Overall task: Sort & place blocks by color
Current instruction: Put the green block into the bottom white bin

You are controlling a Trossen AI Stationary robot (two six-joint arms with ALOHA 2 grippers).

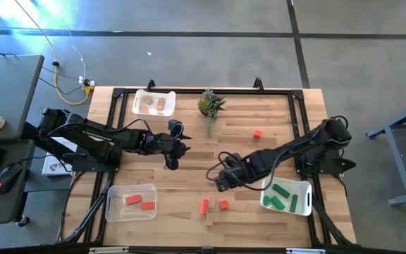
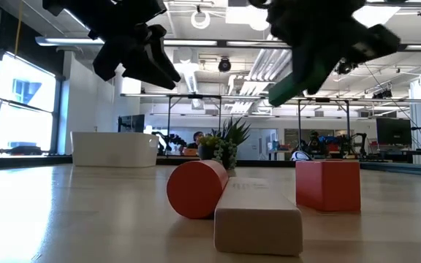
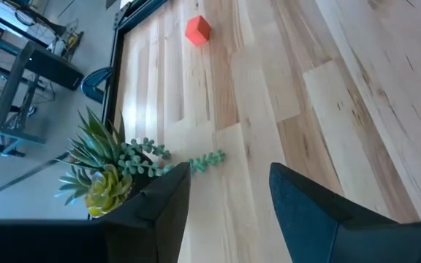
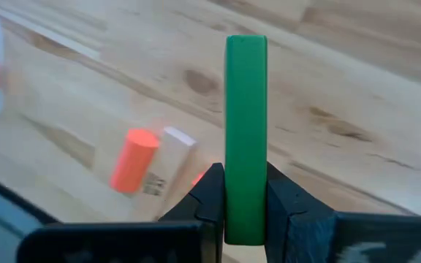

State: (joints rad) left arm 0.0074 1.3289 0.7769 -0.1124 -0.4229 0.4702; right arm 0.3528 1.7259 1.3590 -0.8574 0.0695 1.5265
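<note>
My right gripper (image 4: 245,201) hangs over the table's near middle (image 1: 221,180), shut on a green bar block (image 4: 245,117). Below it on the table lie a red-orange cylinder (image 4: 132,161), a tan block (image 4: 168,157) and a red-orange cube (image 1: 223,204). Another red-orange cube (image 1: 257,133) sits farther back on the table. My left gripper (image 3: 229,208) hangs open left of centre (image 1: 171,159), holding nothing. My right gripper pinches the green bar's one end (image 4: 245,219) between its two fingers. The bar runs across the fingers and sticks out well to the side of them. The fingers slant steeply down, and the bar is lifted clear of the table.
A white bin (image 1: 303,200) with green blocks stands at the near right, a clear bin (image 1: 118,204) with red-orange blocks at the near left, and a white bin (image 1: 141,99) with tan blocks at the far left. A small potted plant (image 1: 211,104) stands at the far middle.
</note>
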